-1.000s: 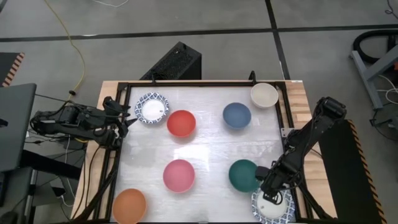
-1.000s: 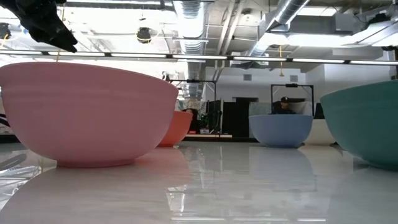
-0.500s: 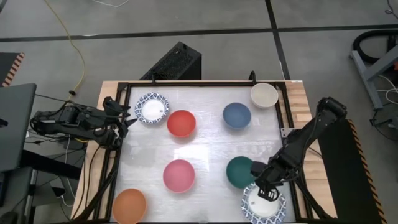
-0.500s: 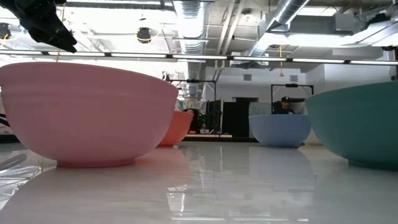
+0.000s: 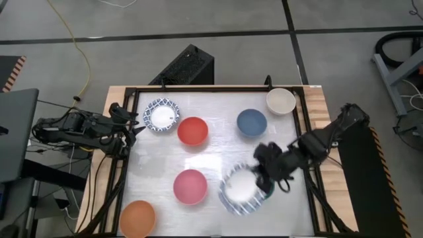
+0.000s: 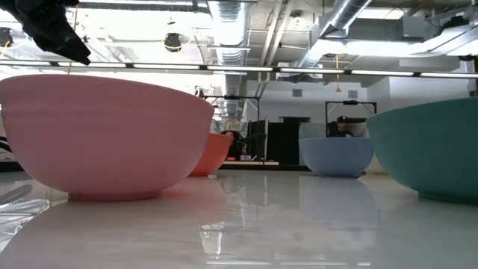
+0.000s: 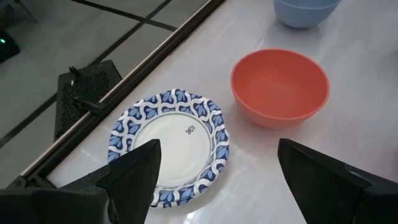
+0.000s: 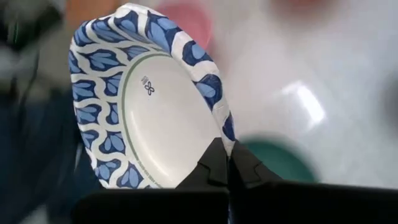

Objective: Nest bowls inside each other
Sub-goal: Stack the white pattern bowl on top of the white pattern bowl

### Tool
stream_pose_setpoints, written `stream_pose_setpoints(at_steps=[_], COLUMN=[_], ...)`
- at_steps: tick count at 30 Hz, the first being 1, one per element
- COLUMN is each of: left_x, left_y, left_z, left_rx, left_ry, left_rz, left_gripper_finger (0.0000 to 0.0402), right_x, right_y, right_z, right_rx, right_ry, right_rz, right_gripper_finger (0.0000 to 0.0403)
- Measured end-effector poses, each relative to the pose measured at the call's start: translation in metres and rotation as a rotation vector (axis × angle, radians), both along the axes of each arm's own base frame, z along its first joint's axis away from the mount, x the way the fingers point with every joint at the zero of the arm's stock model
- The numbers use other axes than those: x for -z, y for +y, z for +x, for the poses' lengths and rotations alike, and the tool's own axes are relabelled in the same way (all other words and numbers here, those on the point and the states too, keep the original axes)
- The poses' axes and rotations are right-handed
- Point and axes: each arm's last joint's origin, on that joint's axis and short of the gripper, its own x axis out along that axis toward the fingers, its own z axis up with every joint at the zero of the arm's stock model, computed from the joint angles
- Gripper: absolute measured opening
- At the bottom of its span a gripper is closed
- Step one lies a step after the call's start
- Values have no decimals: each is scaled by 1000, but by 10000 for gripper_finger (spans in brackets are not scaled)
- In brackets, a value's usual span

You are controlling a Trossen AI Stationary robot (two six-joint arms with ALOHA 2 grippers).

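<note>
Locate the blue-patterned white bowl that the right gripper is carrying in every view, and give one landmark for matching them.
High view: the blue-rimmed white bowl is lower centre, over the green bowl, pinched by the shut right gripper.
Low view: not in it; only the green bowl shows, at right.
Left wrist view: not in it; the patterned bowl there is another one.
Right wrist view: fills the left half, tilted.
Shared landmark: the round pink bowl.
</note>
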Motion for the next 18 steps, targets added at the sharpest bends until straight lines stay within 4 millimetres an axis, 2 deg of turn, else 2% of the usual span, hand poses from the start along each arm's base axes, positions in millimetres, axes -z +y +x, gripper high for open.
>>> stream_pose_setpoints(at_steps=[5,9,13,18], left_x=[0,0,0,0], left_y=[0,0,0,0], left_z=[0,0,0,0], left_rx=[12,18,27,34], left_ry=[12,17,27,32], left_rz=[19,27,42,52], left_gripper_finger=[314,314,314,314], right_x=[-10,-9,5,39], right_y=[-44,-87,-135,-192], right_z=[26,58,95,145], right_rx=[123,263,376,339], right_ry=[-102,-185,-231,-296], right_rz=[-98,-157,-176,-102], right_gripper_finger=[8,7,7,7])
